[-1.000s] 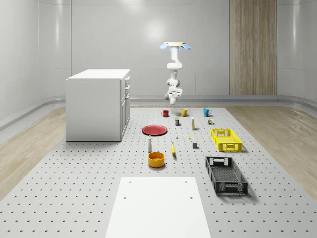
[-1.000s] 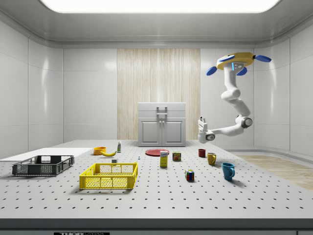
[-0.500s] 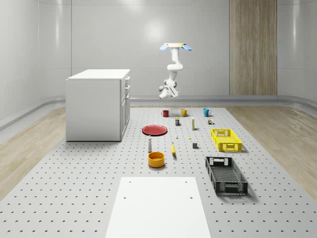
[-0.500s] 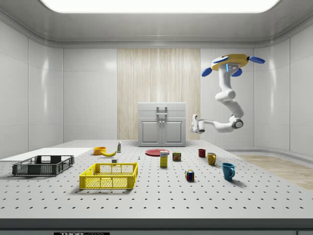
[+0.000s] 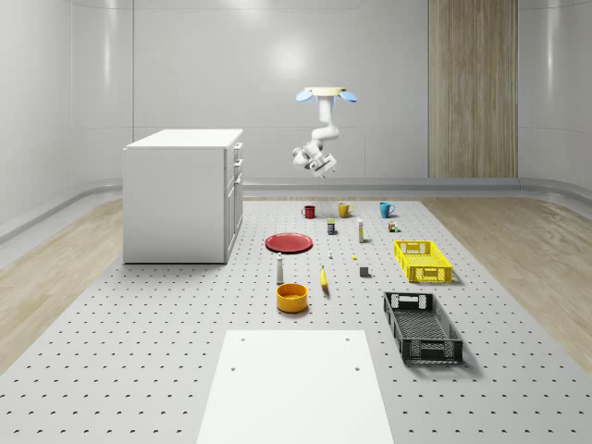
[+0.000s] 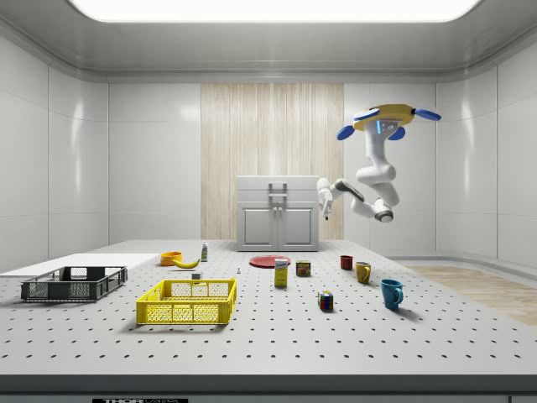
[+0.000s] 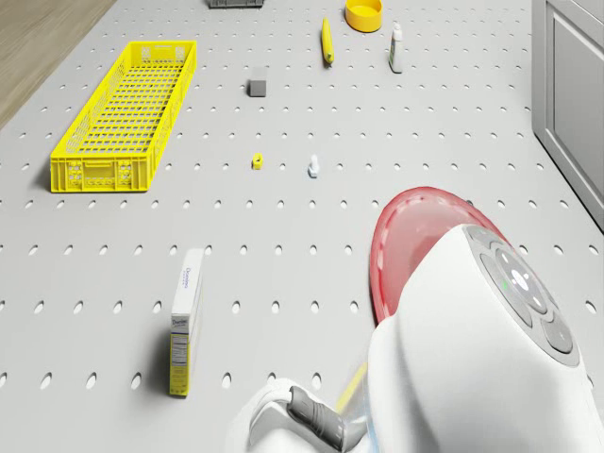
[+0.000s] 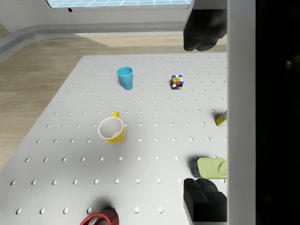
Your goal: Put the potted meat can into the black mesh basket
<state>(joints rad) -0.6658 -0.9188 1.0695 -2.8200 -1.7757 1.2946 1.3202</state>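
drone (image 5: 327,93) hovering over mugs (image 8: 112,130), can (image 8: 209,168) half-hidden

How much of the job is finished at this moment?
Done: nothing yet. The potted meat can stands on the mat, far from the black mesh basket.
In hand: the drone hovers over the mat, gripper open, empty, in the air.
Left: grasp, carry, release into the basket.

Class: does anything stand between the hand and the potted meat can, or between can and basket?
Nothing visible. The drone hovers over the far end of the table; the open hand hangs in clear air above the potted meat can. Only a low grey block lies roughly toward the black mesh basket.
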